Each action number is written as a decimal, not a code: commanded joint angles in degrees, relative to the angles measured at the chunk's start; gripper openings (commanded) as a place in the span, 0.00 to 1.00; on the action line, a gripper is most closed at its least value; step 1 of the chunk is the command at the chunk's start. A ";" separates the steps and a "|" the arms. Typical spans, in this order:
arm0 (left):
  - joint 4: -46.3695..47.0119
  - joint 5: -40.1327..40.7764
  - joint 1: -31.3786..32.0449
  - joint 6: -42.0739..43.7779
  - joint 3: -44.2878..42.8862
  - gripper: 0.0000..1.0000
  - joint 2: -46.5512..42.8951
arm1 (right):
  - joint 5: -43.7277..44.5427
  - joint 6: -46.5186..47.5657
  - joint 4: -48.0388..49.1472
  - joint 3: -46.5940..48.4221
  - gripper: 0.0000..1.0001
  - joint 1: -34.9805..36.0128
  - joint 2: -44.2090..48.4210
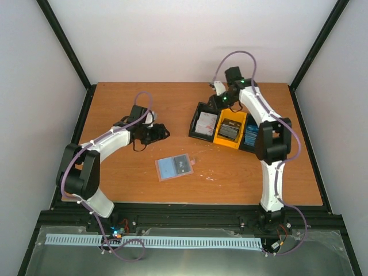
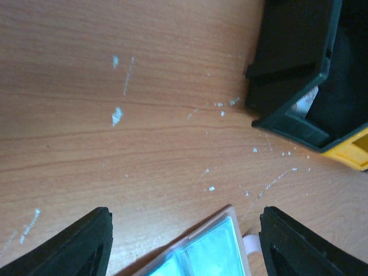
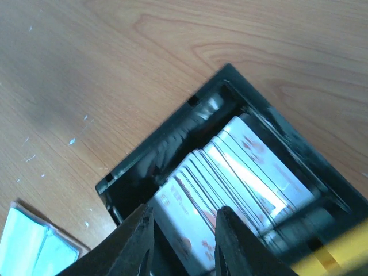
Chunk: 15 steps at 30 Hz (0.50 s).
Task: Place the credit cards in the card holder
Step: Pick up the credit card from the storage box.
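Left end effector (image 2: 185, 214) spread apart, empty, near card holder (image 1: 174, 167). Right end effector (image 3: 185, 211) narrowly apart at white-red cards (image 3: 247, 167) in black bin (image 3: 167, 141); cannot tell if gripping.

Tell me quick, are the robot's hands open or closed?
Left gripper: open, holding nothing.
Right gripper: partly open over the credit cards, gripping none.

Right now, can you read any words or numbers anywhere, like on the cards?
No text can be read anywhere.
White-and-red cards in the black bin: red marks, too blurred to read.
Dark cards in the yellow bin: too small to read.
Card holder: pale marks on the dark card, too small to read.
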<state>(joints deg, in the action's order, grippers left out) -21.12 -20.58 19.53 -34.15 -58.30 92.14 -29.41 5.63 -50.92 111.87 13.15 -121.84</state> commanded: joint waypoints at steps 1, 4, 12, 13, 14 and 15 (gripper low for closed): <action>-1.23 -4.01 -3.43 4.95 -3.34 0.70 2.54 | -0.04 5.91 -10.52 9.94 0.29 4.75 -7.39; -1.41 -4.07 -4.21 6.98 -4.88 0.70 4.92 | 3.52 6.42 -11.31 11.59 0.30 6.70 -10.27; -5.77 -1.51 -4.97 10.29 -11.26 0.70 11.51 | 16.50 6.00 -12.06 12.08 0.32 10.67 -15.91; -5.82 -1.79 -5.25 10.47 -11.64 0.71 12.11 | 18.07 5.83 -12.10 12.21 0.32 10.63 -16.30; -5.90 -2.03 -5.51 10.62 -11.88 0.70 12.52 | 19.20 5.87 -12.18 12.30 0.32 10.67 -16.46; -5.98 -2.07 -5.63 10.85 -11.92 0.70 12.74 | 20.30 5.85 -12.17 12.23 0.33 10.66 -16.45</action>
<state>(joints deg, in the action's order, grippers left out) -25.30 -22.74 15.05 -26.30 -67.40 103.68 -16.99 11.33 -61.73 122.32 24.14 -137.34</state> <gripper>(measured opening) 0.704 0.321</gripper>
